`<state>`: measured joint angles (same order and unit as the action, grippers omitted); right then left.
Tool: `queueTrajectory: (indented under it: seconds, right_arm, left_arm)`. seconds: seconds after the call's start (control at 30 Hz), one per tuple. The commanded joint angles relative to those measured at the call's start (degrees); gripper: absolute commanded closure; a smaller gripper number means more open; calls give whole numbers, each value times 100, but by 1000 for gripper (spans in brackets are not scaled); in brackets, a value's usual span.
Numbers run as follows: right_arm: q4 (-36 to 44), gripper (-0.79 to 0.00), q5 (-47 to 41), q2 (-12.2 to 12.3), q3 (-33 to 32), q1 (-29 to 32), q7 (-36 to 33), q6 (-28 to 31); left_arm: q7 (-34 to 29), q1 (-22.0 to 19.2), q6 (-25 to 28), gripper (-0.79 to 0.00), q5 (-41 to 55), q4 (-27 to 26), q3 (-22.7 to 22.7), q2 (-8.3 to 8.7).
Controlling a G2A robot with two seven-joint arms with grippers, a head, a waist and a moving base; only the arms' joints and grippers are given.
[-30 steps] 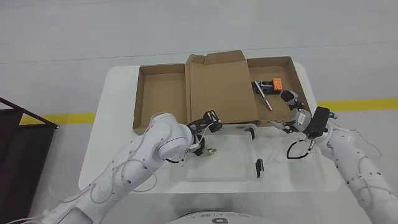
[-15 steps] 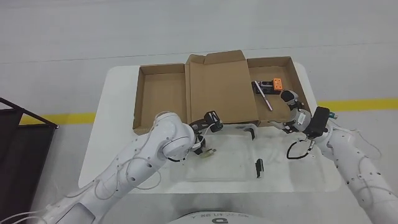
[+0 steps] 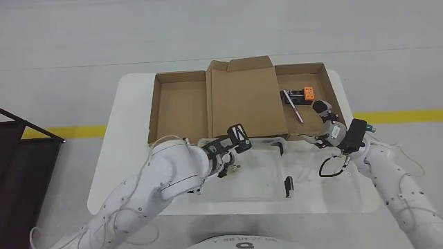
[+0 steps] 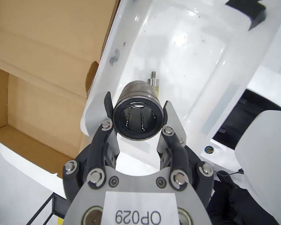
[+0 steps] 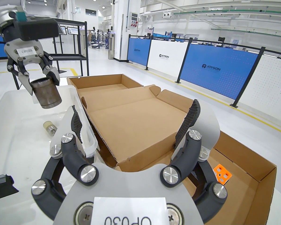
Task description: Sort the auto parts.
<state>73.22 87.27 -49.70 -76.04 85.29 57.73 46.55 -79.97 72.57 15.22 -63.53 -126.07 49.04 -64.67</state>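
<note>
The left gripper (image 5: 42,81) is clamped on the dark bearing sleeve (image 4: 137,90) and now holds it clear of the floor of the clear tray (image 3: 259,180), above a small stud (image 4: 153,83) left lying there. The pick is judged complete; carriage to the cardboard box (image 3: 180,104) remains. Against the earlier frame the left forearm has swung outward and the wrist has risen. The right gripper (image 5: 135,122) is unmoved, jaws apart, at the box's edge beside the compartment holding the orange block (image 3: 309,93).
</note>
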Motion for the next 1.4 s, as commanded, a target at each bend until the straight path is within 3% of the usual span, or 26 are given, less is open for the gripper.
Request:
queueTrajectory:
  seconds: [0.0,0.13,0.33,0.67,0.87,1.07,1.37]
  right_arm:
    - [0,-785,4,0,0,0,1,0]
    - [0,-785,4,0,0,0,1,0]
    - [0,-785,4,0,0,0,1,0]
    - [0,-785,4,0,0,0,1,0]
    - [0,-785,4,0,0,0,1,0]
    - [0,-785,4,0,0,0,1,0]
    - [0,-785,4,0,0,0,1,0]
  left_arm:
    - [143,203,-39,0,-100,-314,391,73]
    - [381,458,6,0,55,-369,1080,175]
    - [712,421,52,0,651,258,1863,244]
    - [1125,-92,-9,0,1140,1549,2338,267]
    - [1354,-698,-28,0,1365,2619,2073,205]
    - [1625,-1367,-260,0,1036,3684,1443,69]
    - [1895,-1801,-631,0,499,4458,683,-123]
